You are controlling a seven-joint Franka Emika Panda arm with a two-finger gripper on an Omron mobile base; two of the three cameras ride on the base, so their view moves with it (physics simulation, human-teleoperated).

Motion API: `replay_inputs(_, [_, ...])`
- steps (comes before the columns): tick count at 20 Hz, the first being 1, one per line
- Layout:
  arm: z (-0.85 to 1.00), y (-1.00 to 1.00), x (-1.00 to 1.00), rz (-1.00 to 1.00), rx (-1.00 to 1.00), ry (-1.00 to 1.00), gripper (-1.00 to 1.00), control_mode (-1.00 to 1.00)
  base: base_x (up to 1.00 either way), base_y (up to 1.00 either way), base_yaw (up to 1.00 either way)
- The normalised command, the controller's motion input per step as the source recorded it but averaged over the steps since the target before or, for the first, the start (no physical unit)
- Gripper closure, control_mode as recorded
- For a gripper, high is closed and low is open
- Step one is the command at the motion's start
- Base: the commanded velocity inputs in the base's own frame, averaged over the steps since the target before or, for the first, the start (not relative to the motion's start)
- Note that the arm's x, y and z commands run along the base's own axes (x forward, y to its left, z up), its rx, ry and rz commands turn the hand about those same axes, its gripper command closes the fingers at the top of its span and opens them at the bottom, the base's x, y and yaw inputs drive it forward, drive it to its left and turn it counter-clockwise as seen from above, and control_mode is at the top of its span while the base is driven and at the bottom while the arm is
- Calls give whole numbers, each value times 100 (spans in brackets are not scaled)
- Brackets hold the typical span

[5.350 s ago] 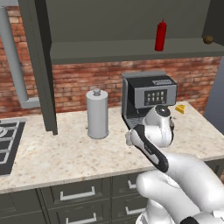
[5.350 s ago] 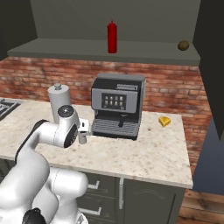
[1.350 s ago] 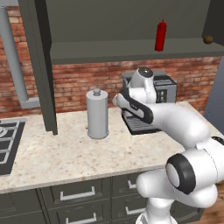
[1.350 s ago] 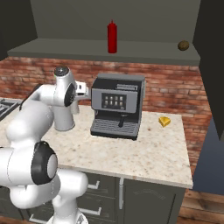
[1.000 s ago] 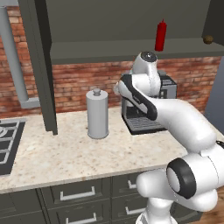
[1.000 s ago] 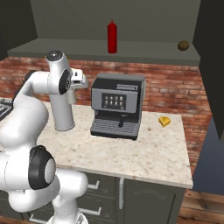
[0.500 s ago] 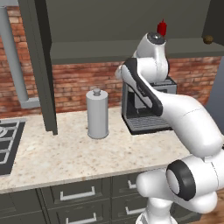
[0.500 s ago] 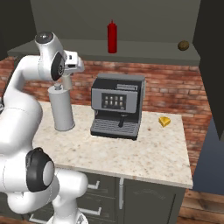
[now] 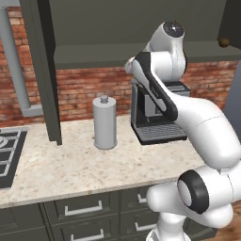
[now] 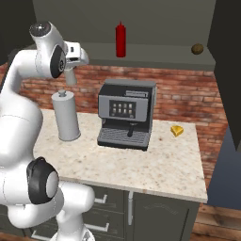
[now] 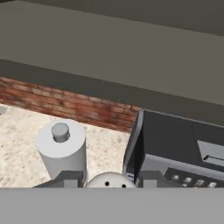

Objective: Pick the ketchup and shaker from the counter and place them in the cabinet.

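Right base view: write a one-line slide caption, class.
Gripper lifts the shaker toward the cabinet shelf where the ketchup stands.

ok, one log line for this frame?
tool: raised below shelf level, shut on shaker | ketchup: upright on cabinet shelf | next: likely lift shaker onto shelf

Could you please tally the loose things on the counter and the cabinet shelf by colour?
Red: 1, the ketchup on the cabinet shelf.
Grey: 2, the canister and the shaker in the gripper.
Black: 1, the coffee machine.
Yellow: 1, the wedge.
Brown: 1, the round item on the cabinet shelf.
Total: 6.
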Motion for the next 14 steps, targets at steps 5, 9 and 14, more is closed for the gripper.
replay_inputs(5, [72, 0, 0, 0, 0, -5, 100, -100, 0, 0, 0])
replay_inputs(9, [71, 0, 0, 0, 0, -6, 100, -100, 0, 0, 0])
replay_inputs(14, [29, 0, 1, 0, 0, -3, 100, -100, 0, 0, 0])
